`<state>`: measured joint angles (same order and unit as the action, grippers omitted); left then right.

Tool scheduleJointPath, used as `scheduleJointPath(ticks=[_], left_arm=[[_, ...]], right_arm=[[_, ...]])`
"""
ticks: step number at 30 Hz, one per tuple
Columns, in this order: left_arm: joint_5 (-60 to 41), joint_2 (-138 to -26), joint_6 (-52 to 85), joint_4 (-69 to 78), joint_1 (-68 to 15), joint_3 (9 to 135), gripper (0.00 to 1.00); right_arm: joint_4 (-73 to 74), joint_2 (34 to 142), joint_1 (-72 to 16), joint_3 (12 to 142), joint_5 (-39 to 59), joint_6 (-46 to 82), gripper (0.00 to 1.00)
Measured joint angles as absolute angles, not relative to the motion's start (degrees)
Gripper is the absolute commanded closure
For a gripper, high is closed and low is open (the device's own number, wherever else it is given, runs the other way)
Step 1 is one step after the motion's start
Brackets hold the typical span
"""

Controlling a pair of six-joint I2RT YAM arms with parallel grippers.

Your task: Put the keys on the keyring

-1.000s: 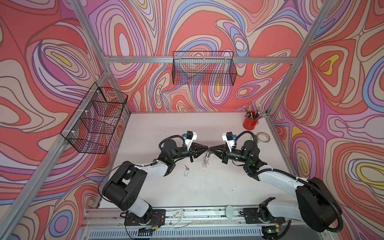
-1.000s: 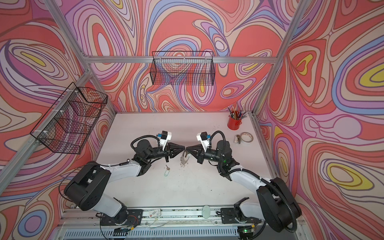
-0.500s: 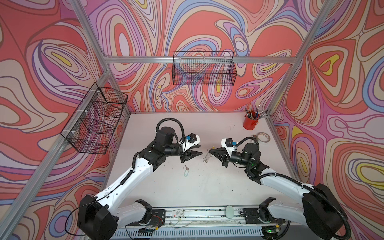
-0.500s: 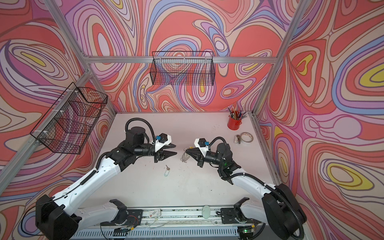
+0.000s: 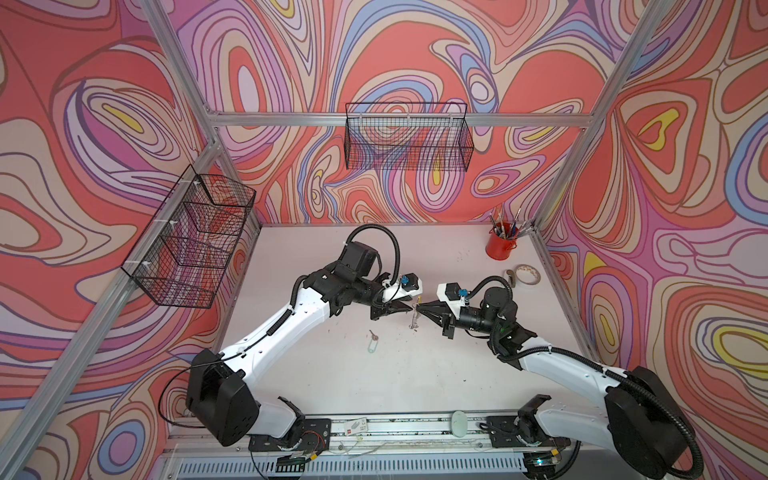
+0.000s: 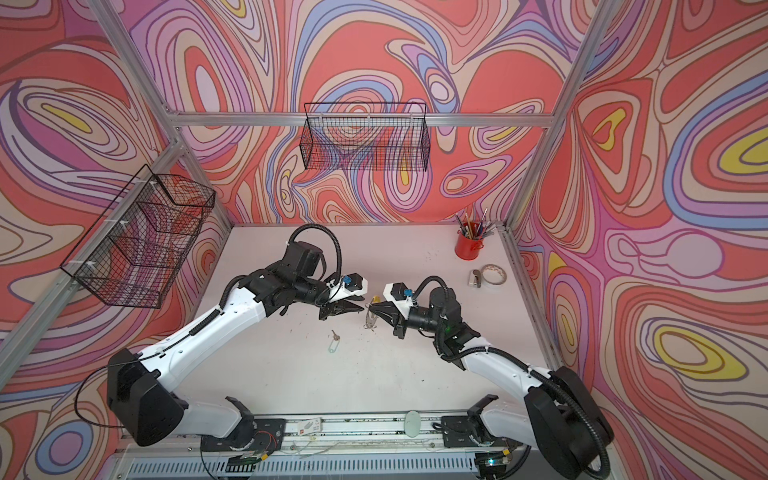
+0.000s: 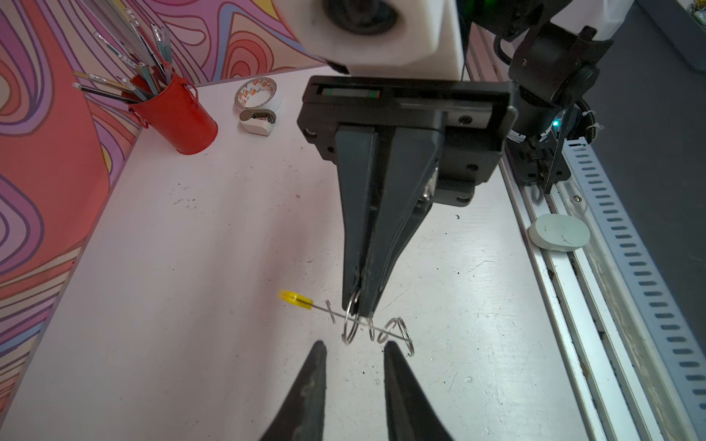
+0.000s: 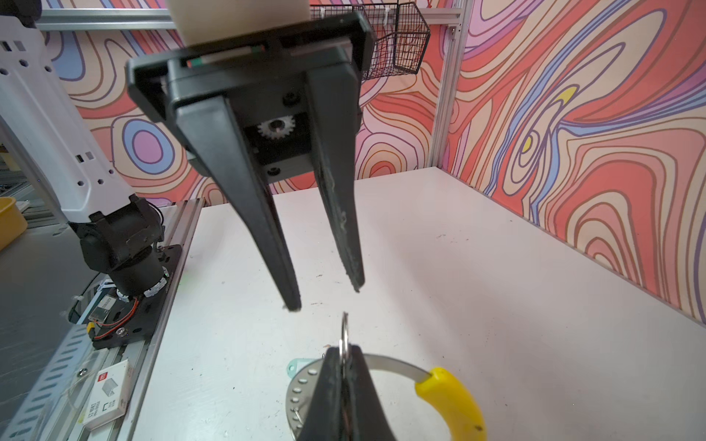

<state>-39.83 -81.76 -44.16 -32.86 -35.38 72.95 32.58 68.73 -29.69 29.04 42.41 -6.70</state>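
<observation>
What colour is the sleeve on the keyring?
Yellow. The sleeve on the keyring shows best in the right wrist view.

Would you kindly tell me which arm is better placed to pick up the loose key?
Probably left: the left gripper is open and empty, with the key on its side; the right gripper is shut on the keyring.

Red pen cup [image 5: 500, 249] stands in the table's [image 5: 415, 374] far corner, tape roll [image 5: 528, 275] near it; back basket [image 5: 409, 137] and side basket [image 5: 191, 237] hang on the walls.
</observation>
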Motion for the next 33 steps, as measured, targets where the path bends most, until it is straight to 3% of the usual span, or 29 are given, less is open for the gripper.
scheduleJointPath(ticks=[11, 16, 21, 25, 28, 33], left_arm=[[-38.26, -83.35, -46.15, -34.28, -36.45, 74.39, 0.84], [-37.67, -84.42, -46.11, -34.30, -36.82, 75.24, 0.85], [-37.41, -84.95, -46.00, -34.26, -36.84, 75.31, 0.99], [-37.19, -85.01, -45.60, -34.28, -36.84, 75.33, 1.00], [-36.29, -84.99, -44.07, -33.41, -36.99, 75.26, 1.00], [-35.38, -84.49, -37.06, -29.19, -35.73, 73.32, 1.00]], right_arm=[[33.17, 68.79, -29.89, 29.04, 42.37, -6.68, 1.00], [33.43, 69.12, -30.09, 29.04, 42.35, -6.68, 1.00], [33.39, 69.28, -30.09, 29.04, 42.19, -6.68, 1.00], [33.34, 69.34, -30.09, 29.04, 41.95, -6.85, 1.00], [33.36, 69.34, -30.09, 29.04, 41.10, -6.85, 0.85], [33.61, 68.23, -30.11, 28.49, 37.47, -5.93, 0.69]])
